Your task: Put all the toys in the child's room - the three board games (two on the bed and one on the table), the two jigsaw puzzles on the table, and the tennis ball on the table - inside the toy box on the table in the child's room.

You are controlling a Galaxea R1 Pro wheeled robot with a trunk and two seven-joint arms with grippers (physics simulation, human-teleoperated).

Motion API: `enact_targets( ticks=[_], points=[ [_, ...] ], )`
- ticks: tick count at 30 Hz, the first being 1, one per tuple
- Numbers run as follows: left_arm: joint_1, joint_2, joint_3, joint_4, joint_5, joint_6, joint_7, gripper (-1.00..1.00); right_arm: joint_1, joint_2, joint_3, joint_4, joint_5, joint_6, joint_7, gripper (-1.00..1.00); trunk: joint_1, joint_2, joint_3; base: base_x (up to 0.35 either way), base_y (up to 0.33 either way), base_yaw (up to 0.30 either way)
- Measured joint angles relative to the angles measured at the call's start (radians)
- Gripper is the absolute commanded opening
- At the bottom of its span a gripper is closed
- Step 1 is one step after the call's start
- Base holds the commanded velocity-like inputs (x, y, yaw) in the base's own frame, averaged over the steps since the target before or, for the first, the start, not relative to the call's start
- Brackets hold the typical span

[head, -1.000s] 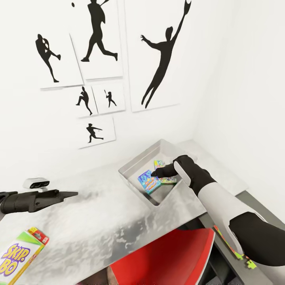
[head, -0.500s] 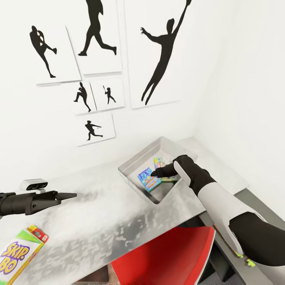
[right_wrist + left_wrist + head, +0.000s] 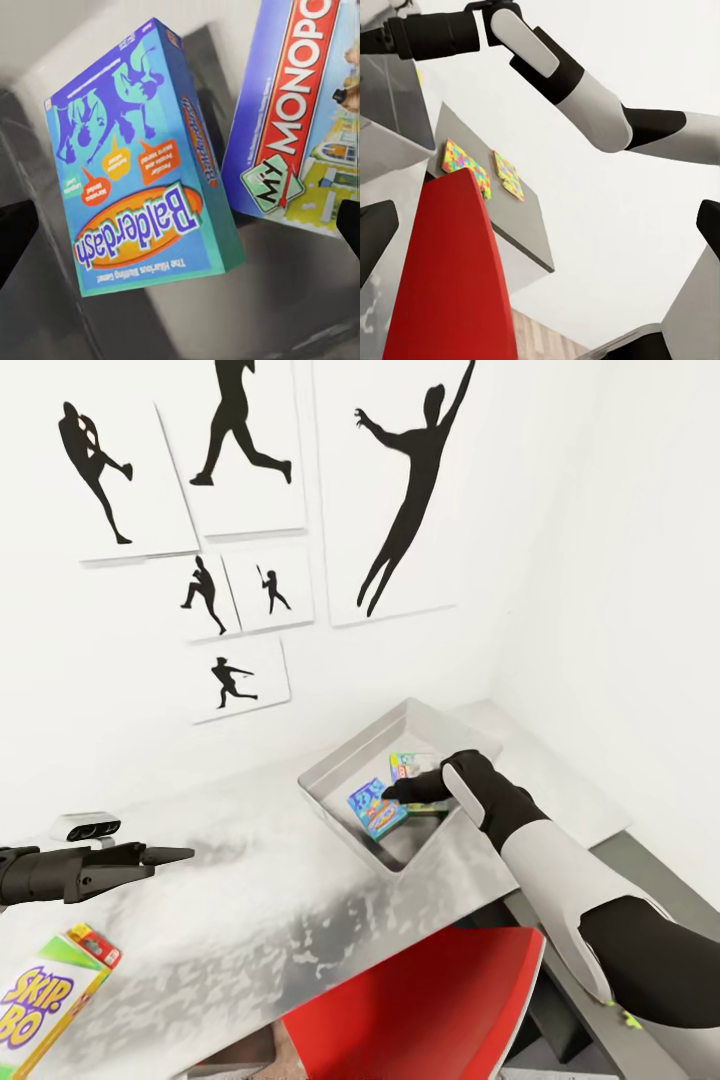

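— Right wrist view: what sat before your right fingers (image 3: 392, 796)?
— The blue board game (image 3: 139, 161) and white-green one (image 3: 304, 112), both inside the toy box (image 3: 345, 768); your fingers were spread, released.
— Left fingers (image 3: 180, 853)?
— Spread wide, empty, over the desk (image 3: 260, 900).

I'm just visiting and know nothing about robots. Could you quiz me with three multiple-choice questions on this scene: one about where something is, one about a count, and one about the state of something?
1. Where is the Skip-Bo box?
A. on the table
B. inside the toy box
C. on the red chair

2. How many game boxes lie in the toy box?
A. none
B. two
C. four

3. How is the right gripper?
A. shut on a ball
B. open above the boxes in the bin
C. resting on the chair

Answers: 1 A, it lies on the white table. 2 B, the Balderdash box and the Monopoly box. 3 B, the right wrist view shows parted fingertips holding nothing.
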Motion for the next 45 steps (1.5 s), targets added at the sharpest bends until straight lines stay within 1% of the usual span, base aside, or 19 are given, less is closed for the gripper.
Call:
enact_targets(
  ticks=[7,26,35,37,45],
  points=[
    [0.0,0.0,0.0,0.0,-0.001,0.0,0.0,1.0,0.0,0.0,-0.007,0.0,0.002,-0.027,0.002,1.0,0.0,0.0,-0.011,0.0,0.0,0.0],
    [0.0,-0.001,0.0,0.0,-0.001,0.0,0.0,1.0,0.0,0.0,-0.008,0.0,0.004,-0.025,0.001,1.0,0.0,0.0,-0.042,0.0,0.0,0.0],
    [0.0,0.0,0.0,0.0,-0.001,0.0,0.0,1.0,0.0,0.001,-0.008,0.0,0.0,-0.019,0.001,1.0,0.0,0.0,-0.046,0.0,0.0,0.0],
    [0.0,0.0,0.0,0.0,-0.001,-0.001,0.0,1.0,0.0,0.002,-0.008,0.0,0.0,-0.019,0.001,1.0,0.0,0.0,-0.047,0.0,0.0,0.0],
    [0.0,-0.001,0.0,0.0,-0.001,-0.001,0.0,1.0,0.0,0.026,-0.007,0.0,0.003,-0.016,0.001,1.0,0.0,0.0,-0.047,0.0,0.0,0.0]
  ],
)
